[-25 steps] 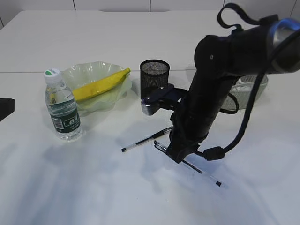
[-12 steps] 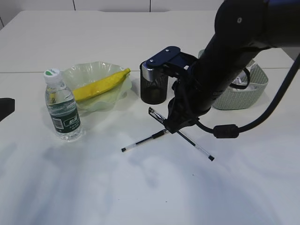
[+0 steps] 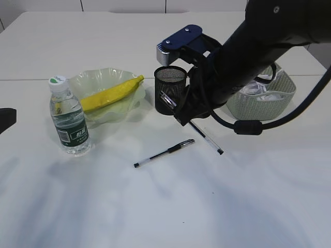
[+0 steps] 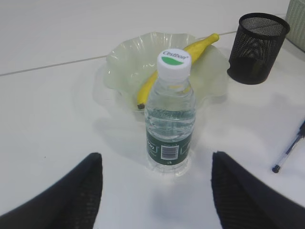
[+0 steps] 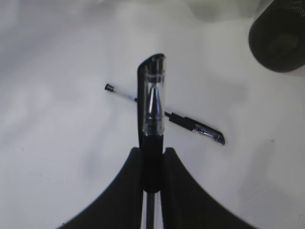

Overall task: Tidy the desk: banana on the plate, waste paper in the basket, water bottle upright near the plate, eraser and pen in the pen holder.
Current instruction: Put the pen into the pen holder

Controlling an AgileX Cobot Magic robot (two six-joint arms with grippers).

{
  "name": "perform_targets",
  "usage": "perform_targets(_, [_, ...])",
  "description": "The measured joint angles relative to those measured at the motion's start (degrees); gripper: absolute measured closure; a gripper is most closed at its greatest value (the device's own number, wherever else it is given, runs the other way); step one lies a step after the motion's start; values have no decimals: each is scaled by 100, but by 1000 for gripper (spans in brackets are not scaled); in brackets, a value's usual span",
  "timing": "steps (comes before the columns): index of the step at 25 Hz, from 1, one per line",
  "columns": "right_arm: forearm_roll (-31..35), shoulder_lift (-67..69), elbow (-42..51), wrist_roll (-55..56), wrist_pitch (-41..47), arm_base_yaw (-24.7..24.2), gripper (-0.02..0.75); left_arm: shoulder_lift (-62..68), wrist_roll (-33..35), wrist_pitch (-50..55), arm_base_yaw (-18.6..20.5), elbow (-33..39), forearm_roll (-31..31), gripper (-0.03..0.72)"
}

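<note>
My right gripper is shut on a black pen and holds it slanted in the air just right of the black mesh pen holder. In the right wrist view the held pen sticks up between the shut fingers. A second black pen lies on the table in front; it shows under the held one. The banana lies on the pale green plate. The water bottle stands upright left of the plate. My left gripper is open, just before the bottle. No eraser shows.
A grey-green woven basket with crumpled white paper inside stands at the right, partly behind my right arm. The white table runs on to the front and left. The left arm's tip shows at the left edge.
My right gripper has lifted the pen off the table and carried it up and back towards the pen holder. The other pen, bottle and left arm have not moved.
</note>
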Motion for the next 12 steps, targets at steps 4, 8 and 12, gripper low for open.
perform_targets(4, [13,-14,0,0,-398,0,692,0,0,0,0,0,40,181])
perform_targets(8, [13,-14,9,0,-871,0,692,0,0,0,0,0,88,181])
perform_targets(12, [33,-14,9,23,-1319,0,692,0,0,0,0,0,87,181])
